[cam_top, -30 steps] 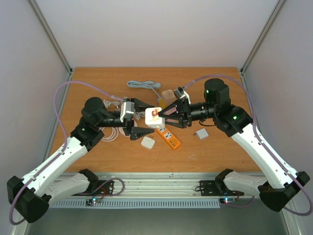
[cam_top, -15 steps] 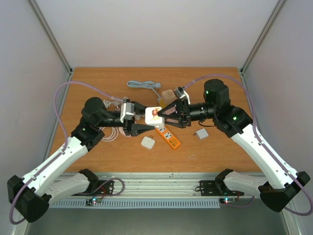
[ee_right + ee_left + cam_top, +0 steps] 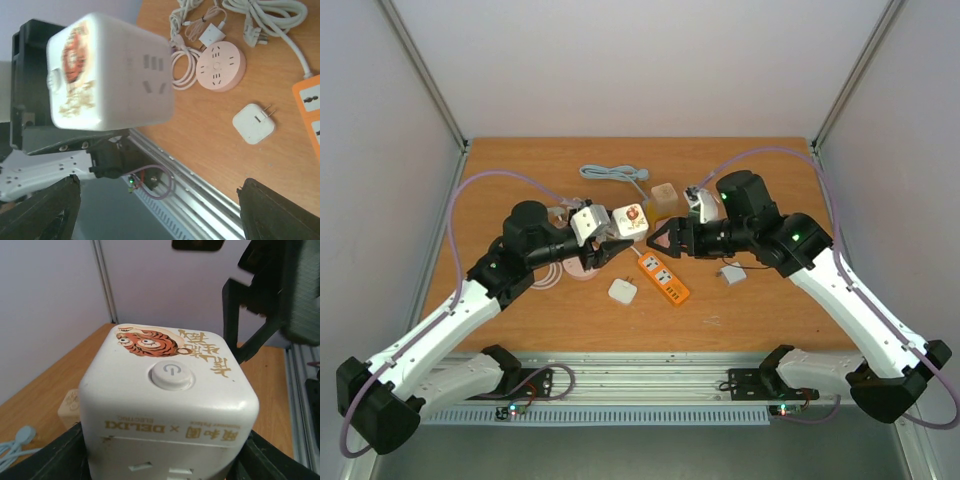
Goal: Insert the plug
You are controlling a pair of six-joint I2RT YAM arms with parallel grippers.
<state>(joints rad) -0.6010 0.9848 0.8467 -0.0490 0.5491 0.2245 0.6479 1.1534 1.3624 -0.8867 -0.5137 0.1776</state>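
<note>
Worktop (image 3: 520, 310): brown wood between pale walls, arm bases at 6 o'clock.

Top view
- Cube socket (image 3: 629, 217): white with a tiger print on top, held off the worktop near its middle.
- Left claw (image 3: 614, 232): clenched on the cube socket from the socket's 8 o'clock side.
- Right claw (image 3: 658, 238): fingers spread and gripping nothing, just beside the cube socket at its 4 o'clock and apart from it.
- Orange power strip (image 3: 663, 276): flat on the worktop at 5 o'clock of the cube socket.
- White plug adapter (image 3: 623, 290): lying on the worktop at 6 o'clock of the cube socket, just beside the strip's 9 o'clock side.
- Second adapter (image 3: 731, 273): at 3 o'clock of the strip, under the right arm.
- Grey cable (image 3: 613, 173): coiled at 11 o'clock of the cube socket.

Left wrist view
- Cube socket (image 3: 170, 390): fills the frame.
- Power button (image 3: 171, 376): round, mid top face, with the tiger print at its 11 o'clock.
- Left fingers (image 3: 62, 460): at both lower corners, against the socket's sides.
- Right claw: dark shape at 2 o'clock, clear of the socket.

Right wrist view
- Cube socket (image 3: 110, 75): at 10 o'clock, outlet holes facing the camera, gripped by the black left claw.
- Pink round socket (image 3: 220, 67): on the worktop at 1 o'clock.
- White plug adapter (image 3: 254, 122): at 3 o'clock, its two prongs pointing to 2 o'clock.
- Right fingers (image 3: 45, 210): at both lower corners, wide apart, nothing between them.
</note>
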